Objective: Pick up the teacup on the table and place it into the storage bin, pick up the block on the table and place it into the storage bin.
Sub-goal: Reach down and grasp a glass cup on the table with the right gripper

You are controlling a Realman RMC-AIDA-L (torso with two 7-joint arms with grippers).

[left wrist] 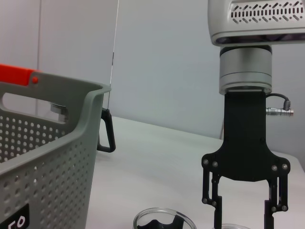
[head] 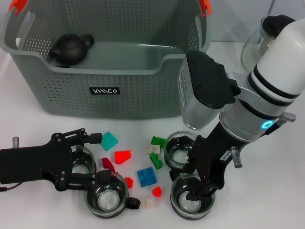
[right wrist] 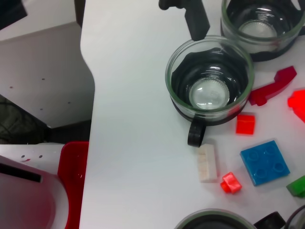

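The grey storage bin stands at the back with a black teapot inside; its wall also shows at the left of the left wrist view. Several glass teacups sit in front. My left gripper is open, its fingers either side of one teacup; another teacup lies just in front of it. My right gripper hangs open over the front right teacup, beside a further teacup. Loose blocks lie between the arms: a blue block, a red block and a teal block.
Green blocks, small red blocks and white blocks are scattered among the cups. A glass pitcher stands at the back right. The table edge runs close to the front teacup, with a red object below it.
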